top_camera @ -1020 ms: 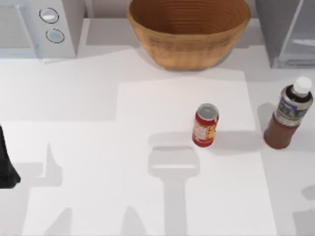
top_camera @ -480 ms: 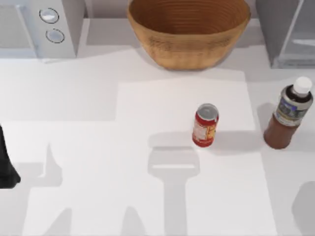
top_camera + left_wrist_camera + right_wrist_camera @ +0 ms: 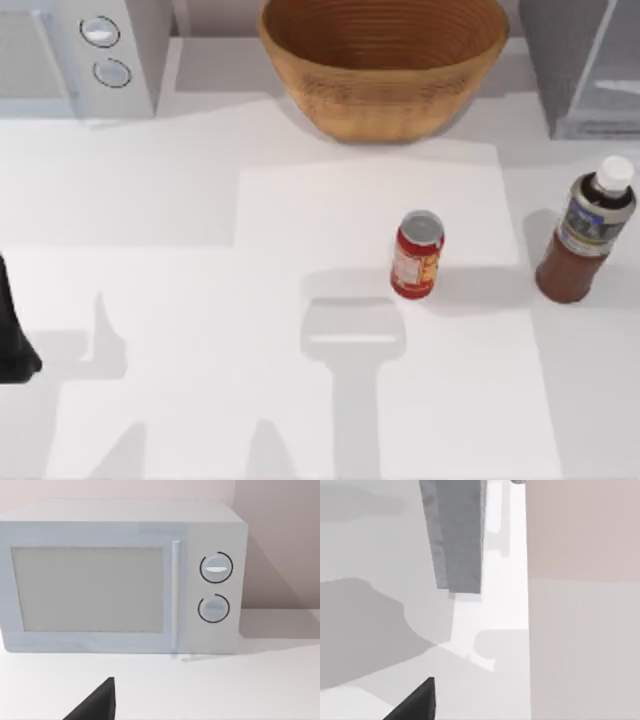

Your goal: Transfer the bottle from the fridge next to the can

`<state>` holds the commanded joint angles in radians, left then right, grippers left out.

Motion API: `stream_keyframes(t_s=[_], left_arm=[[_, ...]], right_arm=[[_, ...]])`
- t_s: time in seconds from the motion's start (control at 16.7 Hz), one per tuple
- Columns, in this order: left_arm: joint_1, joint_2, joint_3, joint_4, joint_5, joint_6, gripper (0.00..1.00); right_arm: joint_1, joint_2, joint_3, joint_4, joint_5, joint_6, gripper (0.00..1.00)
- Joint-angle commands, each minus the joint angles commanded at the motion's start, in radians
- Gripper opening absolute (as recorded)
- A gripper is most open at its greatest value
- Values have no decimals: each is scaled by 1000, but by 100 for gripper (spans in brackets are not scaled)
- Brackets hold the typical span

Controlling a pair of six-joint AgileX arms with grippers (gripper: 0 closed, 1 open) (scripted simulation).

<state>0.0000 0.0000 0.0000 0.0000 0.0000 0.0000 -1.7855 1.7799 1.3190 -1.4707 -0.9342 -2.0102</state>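
Note:
The reddish-brown bottle, white-capped with a grey-blue label, stands upright on the table at the right, in front of the grey fridge at the back right corner. The small red can stands upright left of the bottle, with a gap between them. Nothing grips either one. My left arm rests parked at the table's left edge; a dark tip of the left gripper shows in the left wrist view. A dark tip of the right gripper shows in the right wrist view, which faces the fridge's grey side.
A wide wicker basket sits at the back middle. A white microwave with two round knobs stands at the back left, also filling the left wrist view as the microwave. Open white tabletop lies in front of the can.
A shadow that lay on the table's front right corner has gone from the top view. Bottle, can and left arm have not moved.

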Motion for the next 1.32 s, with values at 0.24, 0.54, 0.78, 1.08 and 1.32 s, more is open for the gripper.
stream_keyframes(t_s=[0.24,0.54,0.78,1.08,1.32], left_arm=[[0,0,0,0,0,0,100],[0,0,0,0,0,0,100],[0,0,0,0,0,0,100],[0,0,0,0,0,0,100],[0,0,0,0,0,0,100]], right_arm=[[-25,36,12,-7,-14,-26,100],[-13,35,9,6,-12,-12,100],[82,40,8,137,3,135,100],[316,48,1,455,58,530,100],[536,53,-8,756,112,912,100]])
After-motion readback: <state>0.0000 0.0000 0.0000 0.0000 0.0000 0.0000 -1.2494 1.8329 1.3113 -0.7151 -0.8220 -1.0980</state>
